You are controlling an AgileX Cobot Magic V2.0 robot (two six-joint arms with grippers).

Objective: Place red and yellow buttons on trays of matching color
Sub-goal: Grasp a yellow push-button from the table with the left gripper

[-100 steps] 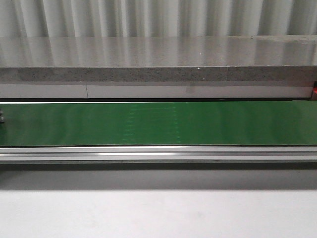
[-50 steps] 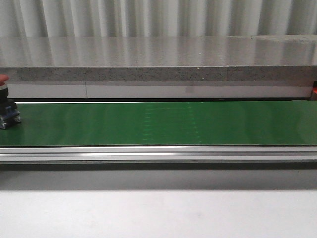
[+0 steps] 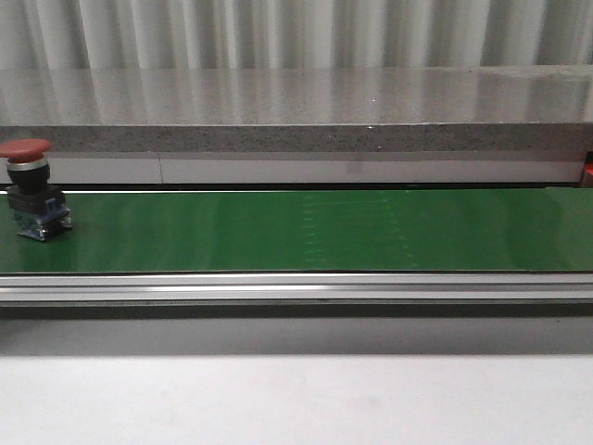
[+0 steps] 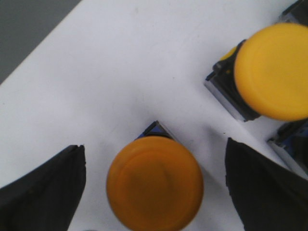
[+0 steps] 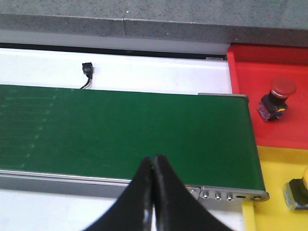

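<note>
Front view first: green conveyor belt runs the full width of the scene, with a silver rail along its near edge and a grey stone ledge behind it. One red button stands upright on the belt at its far left end, red mushroom cap on top of a dark body. Neither arm shows in this view.

Left wrist view: left gripper has its dark fingers spread wide, one on each side of a yellow button that stands on a white surface. The fingers do not touch it. A second yellow button stands near it, and the dark edge of another body peeks in beside that one, too cropped to identify.

Right wrist view: right gripper has its fingertips pressed together with nothing between them, hovering over the near edge of the belt close to its end. Beyond that end lies a red tray holding a second red button, upright. Next to it, a yellow tray carries a yellow-capped button cut off by the frame edge.
</note>
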